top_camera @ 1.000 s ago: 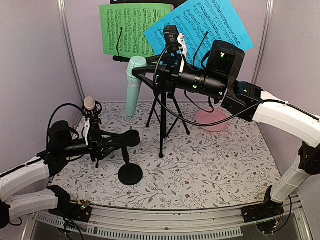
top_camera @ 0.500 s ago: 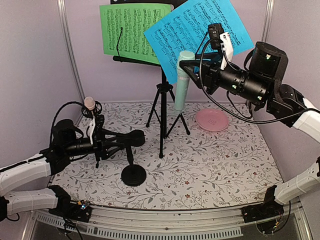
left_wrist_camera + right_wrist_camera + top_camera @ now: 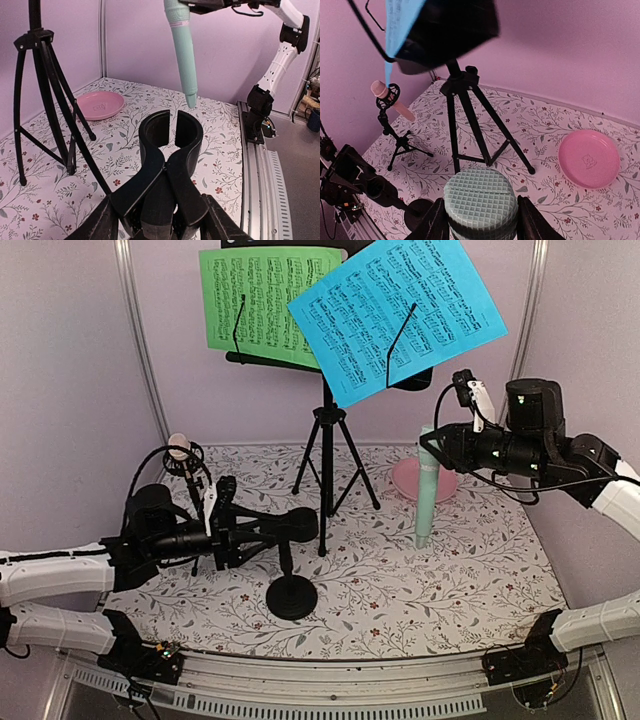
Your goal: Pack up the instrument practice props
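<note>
My right gripper [image 3: 436,445] is shut on the head of the mint-green microphone [image 3: 427,490]. It hangs upright with its tail near the mat, in front of the pink dish. Its gridded head shows at the bottom centre of the right wrist view [image 3: 479,200], and it also shows in the left wrist view [image 3: 182,50]. My left gripper [image 3: 222,532] is shut on the clip handles of a black mic support [image 3: 297,527]. The support's round base [image 3: 292,597] is low over the mat, and the clip [image 3: 170,135] is empty. The pink microphone [image 3: 179,448] sits in a small tripod support at the left. Green [image 3: 262,300] and blue [image 3: 400,310] pages rest on the music desk with tripod [image 3: 325,455].
The round pink dish [image 3: 445,480] lies at the back right, partly behind the mint microphone; it also shows in the right wrist view [image 3: 589,159]. The tripod legs [image 3: 470,125] spread across the middle back. Purple walls enclose three sides. A metal rail [image 3: 330,695] runs along the near edge.
My right gripper carried the mint microphone from the music stand to the right and down toward the mat. My left gripper moved right with the black mic support.
</note>
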Controlling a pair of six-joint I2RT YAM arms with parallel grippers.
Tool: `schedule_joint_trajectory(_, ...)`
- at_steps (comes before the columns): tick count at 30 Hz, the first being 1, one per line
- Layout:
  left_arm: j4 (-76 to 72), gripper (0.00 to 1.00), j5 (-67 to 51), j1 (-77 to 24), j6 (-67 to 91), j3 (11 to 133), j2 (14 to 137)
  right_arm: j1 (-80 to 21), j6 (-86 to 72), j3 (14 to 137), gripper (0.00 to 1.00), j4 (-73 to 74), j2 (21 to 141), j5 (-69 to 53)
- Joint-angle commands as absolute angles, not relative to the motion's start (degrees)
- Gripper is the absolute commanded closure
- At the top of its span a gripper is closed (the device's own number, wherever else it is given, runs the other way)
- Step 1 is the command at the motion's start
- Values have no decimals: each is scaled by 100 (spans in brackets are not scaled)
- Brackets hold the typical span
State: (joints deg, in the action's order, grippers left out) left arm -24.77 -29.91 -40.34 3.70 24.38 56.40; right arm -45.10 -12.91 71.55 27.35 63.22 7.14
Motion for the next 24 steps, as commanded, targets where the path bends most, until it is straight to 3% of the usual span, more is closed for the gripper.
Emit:
schedule_joint_trajectory(1,-3179,100,-2571,-4485,539,2748,6087,-3841,-2000,7001,57,3199,6242,-237)
schedule_joint_trajectory(10,-3702,100,-2550,-5213,570,3236,7066,-3175,-2092,6649,56,4000,7250,-1491)
schedule_joint_trajectory(24,-3932,100,-2390,-5721,507,3787,7838,-2875,-2217,5912,56,3495,8474,-1836)
